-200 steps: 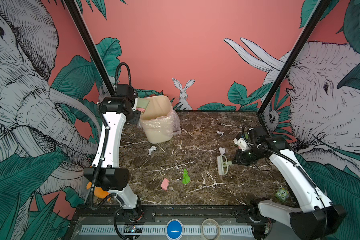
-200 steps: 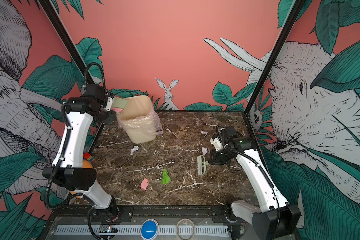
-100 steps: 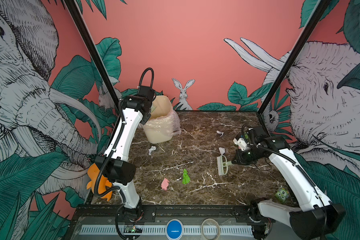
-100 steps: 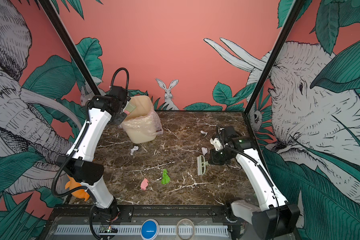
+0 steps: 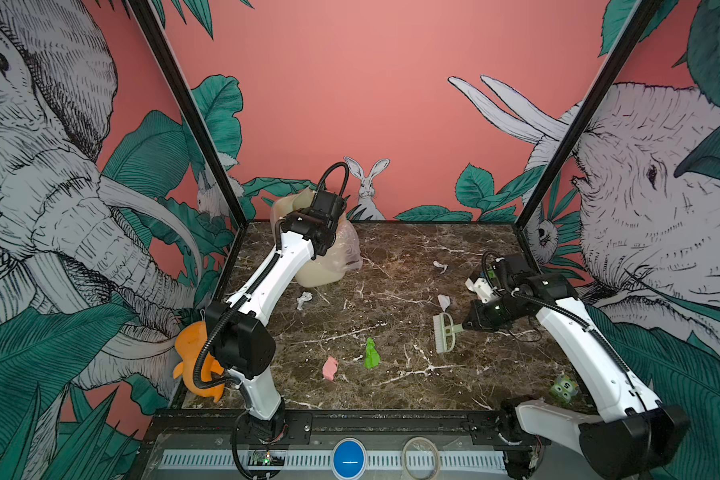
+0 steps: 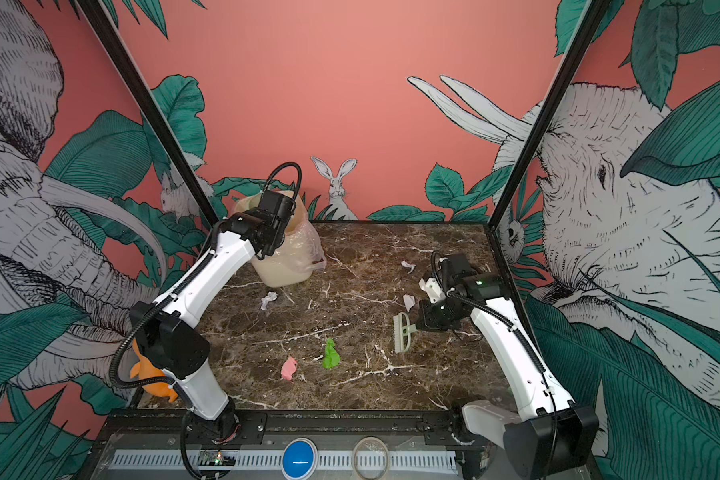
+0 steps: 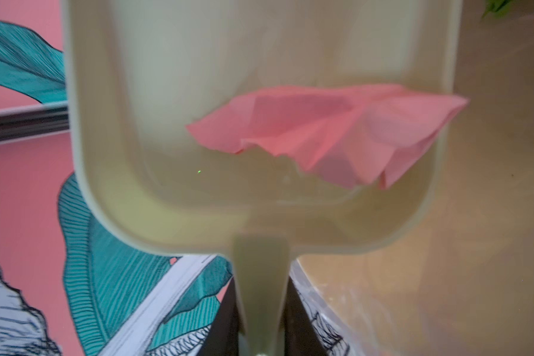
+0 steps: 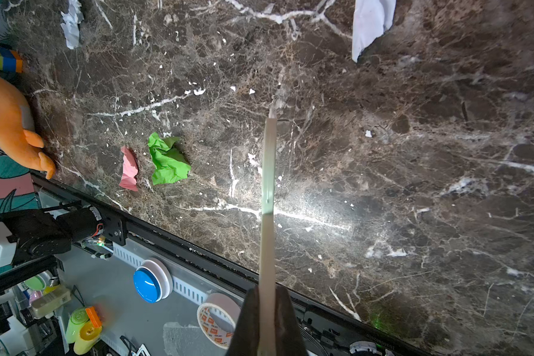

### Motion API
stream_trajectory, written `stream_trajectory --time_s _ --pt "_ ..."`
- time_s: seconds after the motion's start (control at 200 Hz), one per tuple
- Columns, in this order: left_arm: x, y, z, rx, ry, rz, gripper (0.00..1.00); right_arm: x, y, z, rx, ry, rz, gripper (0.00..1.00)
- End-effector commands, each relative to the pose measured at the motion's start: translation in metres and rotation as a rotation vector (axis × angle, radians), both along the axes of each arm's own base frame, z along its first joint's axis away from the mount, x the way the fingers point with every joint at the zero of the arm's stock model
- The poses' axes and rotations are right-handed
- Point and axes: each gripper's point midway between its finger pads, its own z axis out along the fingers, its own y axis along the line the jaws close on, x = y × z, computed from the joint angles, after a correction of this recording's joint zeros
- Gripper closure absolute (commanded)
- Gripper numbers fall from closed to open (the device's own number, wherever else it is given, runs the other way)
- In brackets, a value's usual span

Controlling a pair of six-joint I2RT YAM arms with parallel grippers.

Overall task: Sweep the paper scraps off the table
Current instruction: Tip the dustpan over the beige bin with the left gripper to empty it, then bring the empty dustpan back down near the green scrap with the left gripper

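In both top views: veined dark-marble table (image 5: 391,257), with a smooth cream bin (image 5: 321,276) far left in a clear liner. The left arm has swung over the bin since a second ago. The left gripper (image 7: 261,336) clamps the handle of the pale dustpan (image 7: 167,92), pink scrap (image 7: 321,132) inside. The right gripper (image 8: 267,320) pinches the bristled brush (image 5: 444,338), unmoved. Crumpled paper scraps (image 5: 371,354) dot mid-table. Tape roll (image 8: 210,323): red print unreadable.

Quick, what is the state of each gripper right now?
Left gripper: closed, holding the dustpan by its handle, with a pink scrap in it.
Right gripper: closed on the brush handle.
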Motion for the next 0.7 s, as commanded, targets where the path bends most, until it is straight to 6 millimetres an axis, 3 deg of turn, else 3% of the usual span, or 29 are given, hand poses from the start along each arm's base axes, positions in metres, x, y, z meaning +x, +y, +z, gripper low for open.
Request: stream_trajectory --time_s 0.0,0.2,0.405,0.57,0.695 --pt "-0.004 0.011 0.054 0.104 -0.133 0.007 0.98 -0.002 0.002 0.002 0.021 -0.018 0.009 1.00" --pt "-0.003 0.010 0.055 0.233 -0.127 -0.023 0.97 -0.001 0.002 0.000 0.023 -0.017 0.013 1.00" --pt "-0.004 0.011 0.057 0.232 -0.136 -0.026 0.96 0.000 0.003 -0.001 0.026 -0.016 0.017 1.00" --pt "-0.005 0.010 0.064 0.180 -0.183 -0.014 0.96 -0.001 0.003 -0.002 0.025 -0.014 0.015 1.00" --pt "-0.012 0.010 0.076 0.045 -0.246 0.003 0.95 0.000 0.006 0.000 0.046 -0.017 0.016 1.00"
